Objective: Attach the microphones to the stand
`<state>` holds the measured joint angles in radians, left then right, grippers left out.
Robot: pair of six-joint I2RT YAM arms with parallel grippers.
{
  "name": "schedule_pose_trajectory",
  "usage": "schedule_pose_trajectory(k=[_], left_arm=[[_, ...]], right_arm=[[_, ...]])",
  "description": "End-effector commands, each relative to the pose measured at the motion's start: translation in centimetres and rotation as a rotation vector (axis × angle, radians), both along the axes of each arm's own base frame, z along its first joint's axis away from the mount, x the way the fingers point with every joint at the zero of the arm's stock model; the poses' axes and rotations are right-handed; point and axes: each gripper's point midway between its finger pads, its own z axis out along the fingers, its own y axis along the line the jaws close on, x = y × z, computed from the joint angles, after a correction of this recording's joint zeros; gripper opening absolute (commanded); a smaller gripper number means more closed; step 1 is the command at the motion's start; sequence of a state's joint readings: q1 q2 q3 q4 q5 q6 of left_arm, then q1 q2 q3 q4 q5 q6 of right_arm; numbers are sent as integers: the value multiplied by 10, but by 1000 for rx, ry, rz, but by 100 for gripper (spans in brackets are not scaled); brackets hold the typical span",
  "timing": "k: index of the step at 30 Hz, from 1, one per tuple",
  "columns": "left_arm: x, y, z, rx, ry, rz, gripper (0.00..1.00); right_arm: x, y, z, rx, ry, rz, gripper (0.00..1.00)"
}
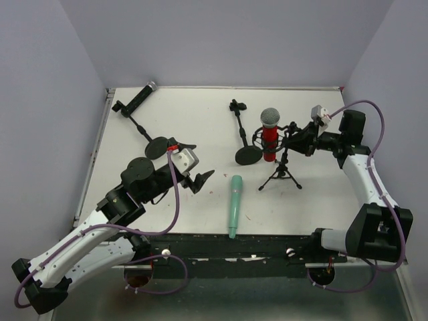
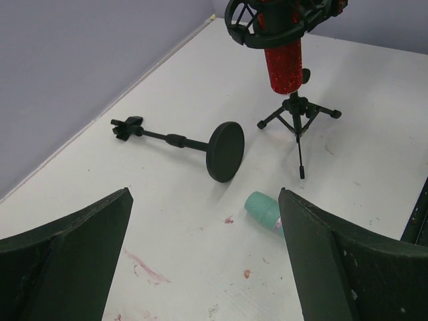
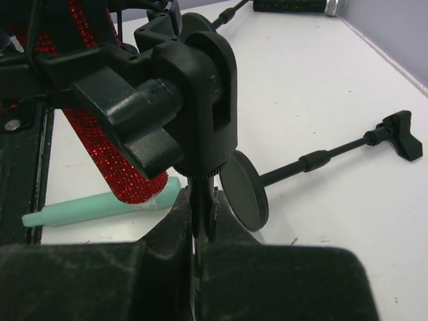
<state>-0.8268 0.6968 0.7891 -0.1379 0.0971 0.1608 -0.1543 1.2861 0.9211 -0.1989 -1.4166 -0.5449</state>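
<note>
Pinching the tripod stand (image 1: 281,175) stem at centre-right, right gripper (image 3: 200,231); left gripper (image 1: 204,179) gapes over bare table (image 1: 200,127) centre.

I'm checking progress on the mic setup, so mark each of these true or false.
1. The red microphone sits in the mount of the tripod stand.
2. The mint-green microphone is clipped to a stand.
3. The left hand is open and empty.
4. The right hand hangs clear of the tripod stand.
1. The red microphone sits in the mount of the tripod stand. True.
2. The mint-green microphone is clipped to a stand. False: it lies flat on the table, near the front edge.
3. The left hand is open and empty. True.
4. The right hand hangs clear of the tripod stand. False: it is shut on the stand's thin pole just below the mount.
</note>
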Motion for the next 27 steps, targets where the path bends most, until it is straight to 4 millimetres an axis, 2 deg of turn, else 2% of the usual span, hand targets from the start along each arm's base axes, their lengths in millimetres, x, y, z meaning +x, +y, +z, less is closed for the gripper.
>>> schedule_pose_trajectory(k=[1, 5, 7, 13, 16, 18, 22, 27], left_arm=[[1, 5, 5, -1, -23, 26, 98], [3, 8, 8, -4, -35, 40, 98], [2, 9, 8, -5, -38, 41, 98], [4, 9, 4, 5, -35, 50, 98], [7, 10, 2, 14, -39, 62, 98], [9, 11, -1, 22, -38, 69, 98], [13, 9, -9, 47, -32, 80, 98], [18, 8, -15, 65, -23, 87, 98]], right_arm=[[16, -12, 28, -7, -32, -42, 0], [49, -37, 44, -42, -64, -151, 0], [71, -47, 51, -61, -80, -230, 0], [154, -89, 74, -65, -176, -517, 0], [191, -114, 85, 6, -211, -653, 0], [214, -132, 82, 51, -202, -723, 0], [243, -145, 80, 70, -213, -745, 0], [260, -155, 65, 47, -216, -784, 0]])
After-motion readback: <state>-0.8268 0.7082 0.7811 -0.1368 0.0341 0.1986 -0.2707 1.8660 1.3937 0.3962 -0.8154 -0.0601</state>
